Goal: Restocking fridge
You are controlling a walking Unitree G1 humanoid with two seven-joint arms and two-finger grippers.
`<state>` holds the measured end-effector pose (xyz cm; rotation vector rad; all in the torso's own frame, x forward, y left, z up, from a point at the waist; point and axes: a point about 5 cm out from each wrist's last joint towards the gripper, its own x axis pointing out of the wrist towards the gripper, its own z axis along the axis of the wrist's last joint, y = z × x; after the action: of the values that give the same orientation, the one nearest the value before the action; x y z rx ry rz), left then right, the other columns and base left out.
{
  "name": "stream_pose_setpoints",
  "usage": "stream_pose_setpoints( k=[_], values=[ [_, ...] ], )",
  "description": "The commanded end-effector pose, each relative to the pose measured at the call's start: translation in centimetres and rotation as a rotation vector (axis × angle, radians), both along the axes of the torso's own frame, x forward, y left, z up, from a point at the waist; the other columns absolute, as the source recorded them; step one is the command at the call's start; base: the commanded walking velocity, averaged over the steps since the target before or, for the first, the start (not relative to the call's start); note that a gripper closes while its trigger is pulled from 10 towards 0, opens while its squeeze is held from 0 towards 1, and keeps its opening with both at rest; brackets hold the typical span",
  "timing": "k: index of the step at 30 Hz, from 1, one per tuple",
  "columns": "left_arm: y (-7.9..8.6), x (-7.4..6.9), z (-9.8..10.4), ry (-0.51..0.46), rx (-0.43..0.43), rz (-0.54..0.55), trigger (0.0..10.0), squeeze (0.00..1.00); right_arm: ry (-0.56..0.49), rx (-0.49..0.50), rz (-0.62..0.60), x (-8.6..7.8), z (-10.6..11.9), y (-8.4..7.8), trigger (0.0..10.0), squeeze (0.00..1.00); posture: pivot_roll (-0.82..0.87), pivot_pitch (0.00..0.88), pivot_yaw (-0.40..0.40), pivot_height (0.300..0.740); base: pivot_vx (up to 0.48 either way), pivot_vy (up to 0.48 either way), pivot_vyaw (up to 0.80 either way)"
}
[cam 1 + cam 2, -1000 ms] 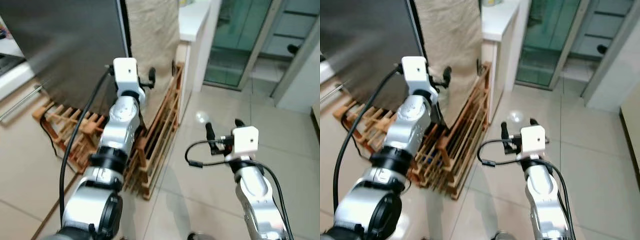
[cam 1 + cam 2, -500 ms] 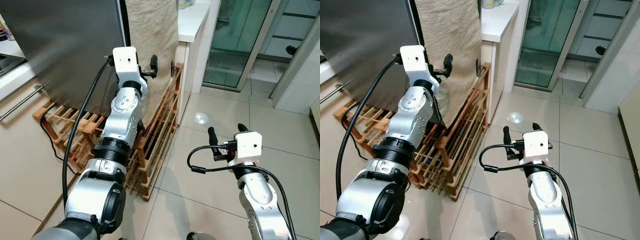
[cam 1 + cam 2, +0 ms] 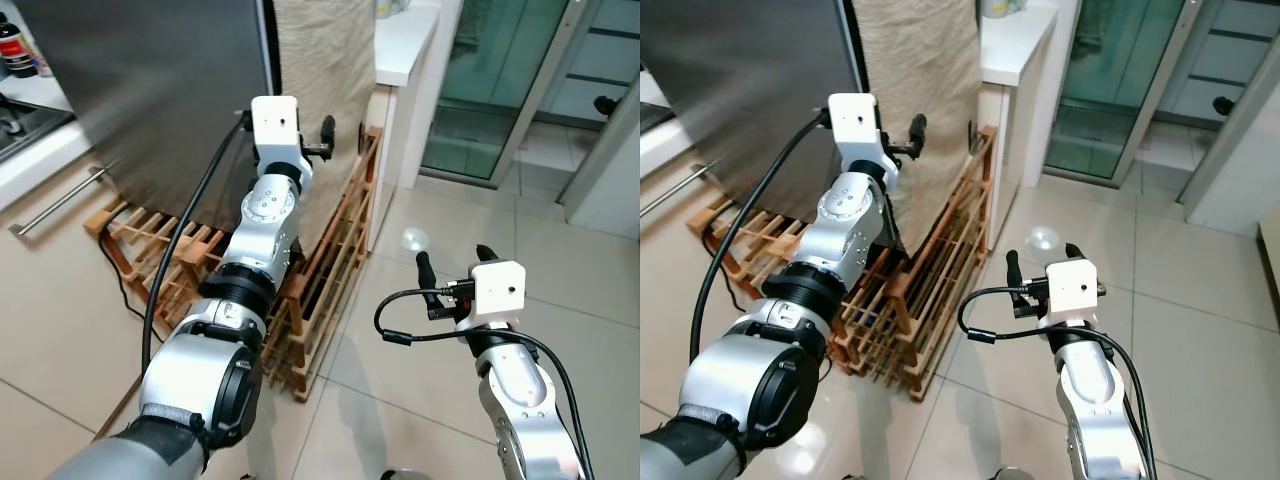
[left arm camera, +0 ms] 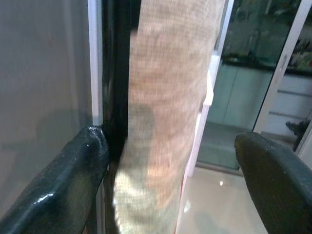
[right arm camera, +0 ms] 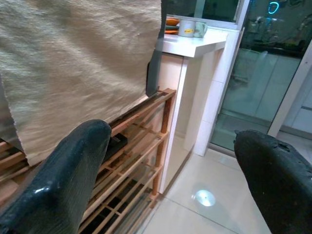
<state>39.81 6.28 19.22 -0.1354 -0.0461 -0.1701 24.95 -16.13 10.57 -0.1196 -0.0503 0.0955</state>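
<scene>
Reaching left gripper (image 3: 325, 140) spread at fridge (image 3: 150, 90); two wooden racks (image 3: 330, 250).

A beige cloth (image 3: 325, 60) covers the fridge's side, and the steel fridge door (image 3: 150, 80) runs off the picture's top edge. The left gripper (image 3: 322, 140) sits partly behind its own white wrist housing. Items on the white counter (image 5: 195, 41) include two mugs.

fridge door (image 3: 150, 90): brushed grey metal, dull sheen. Cloth (image 3: 325, 60) over its side: coarse beige weave, matt. Rack (image 3: 330, 250): bare slatted wood. Floor tiles (image 3: 560, 300): glossy. Counter (image 3: 405, 45): smooth white.
</scene>
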Motion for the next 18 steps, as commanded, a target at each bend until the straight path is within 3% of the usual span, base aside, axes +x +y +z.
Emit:
stream_pose_setpoints(
  k=[1, 3, 5, 6, 10, 13, 15, 16, 17, 18],
  values=[
    [-0.7, -0.4, -2.5, 0.139, -0.041, -0.028, 10.0, 0.0, 0.0, -0.006, -0.001, 0.1, 0.2, 0.1, 10.0, 0.01, -0.25, 0.0, 0.085, 0.74, 0.0, 0.0, 0.0],
    [-0.9, -0.3, -2.2, 0.135, -0.076, -0.037, 10.0, 0.0, 0.0, -0.005, -0.004, 0.1, 0.2, 0.1, 10.0, 0.0, -0.26, 0.0, 0.086, 0.74, 0.0, 0.0, 0.0],
    [-2.4, -0.4, -0.7, 0.057, -0.149, -0.143, 10.0, 0.0, -0.001, -0.004, -0.006, 0.1, 0.2, 0.0, 10.0, 0.0, -0.26, 0.0, 0.084, 0.74, 0.0, 0.0, 0.0],
    [-2.4, -0.4, -0.7, 0.057, -0.149, -0.143, 10.0, 0.0, -0.001, -0.004, -0.006, 0.1, 0.2, 0.0, 10.0, 0.0, -0.26, 0.0, 0.084, 0.74, 0.0, 0.0, 0.0],
    [-7.5, -2.1, 2.4, -0.123, -0.18, -0.54, 10.0, 0.0, -0.007, 0.003, -0.014, 0.1, 0.3, -0.2, 10.0, 0.01, -0.26, 0.0, 0.082, 0.74, 0.0, 0.0, 0.0],
    [-7.9, -2.3, 2.5, -0.13, -0.178, -0.573, 10.0, 0.0, -0.007, 0.004, -0.015, 0.1, 0.3, -0.2, 10.0, 0.01, -0.26, 0.0, 0.082, 0.74, 0.0, 0.0, 0.0],
    [-11.1, -3.7, 3.4, -0.129, -0.244, -0.707, 10.0, 0.0, 0.016, 0.015, -0.029, -0.7, -0.2, -0.5, 10.0, 0.01, -0.26, 0.0, 0.082, 0.74, 0.0, 0.0, 0.0],
    [-11.1, -3.7, 3.4, -0.129, -0.244, -0.707, 10.0, 0.0, 0.016, 0.015, -0.029, -0.7, -0.2, -0.5, 10.0, 0.01, -0.26, 0.0, 0.082, 0.74, 0.0, 0.0, 0.0],
    [-16.4, -7.0, 4.8, -0.164, -0.276, -0.939, 10.0, 0.0, 0.032, 0.015, -0.036, -1.5, -0.6, -0.4, 10.0, 0.01, -0.31, 0.0, 0.104, 0.74, 0.0, 0.0, 0.0],
    [-18.0, -8.4, 5.2, -0.183, -0.277, -1.017, 10.0, 0.0, 0.031, 0.013, -0.036, -1.7, -0.5, -0.3, 10.0, 0.01, -0.31, 0.0, 0.104, 0.74, 0.0, 0.0, 0.0]
  ],
)
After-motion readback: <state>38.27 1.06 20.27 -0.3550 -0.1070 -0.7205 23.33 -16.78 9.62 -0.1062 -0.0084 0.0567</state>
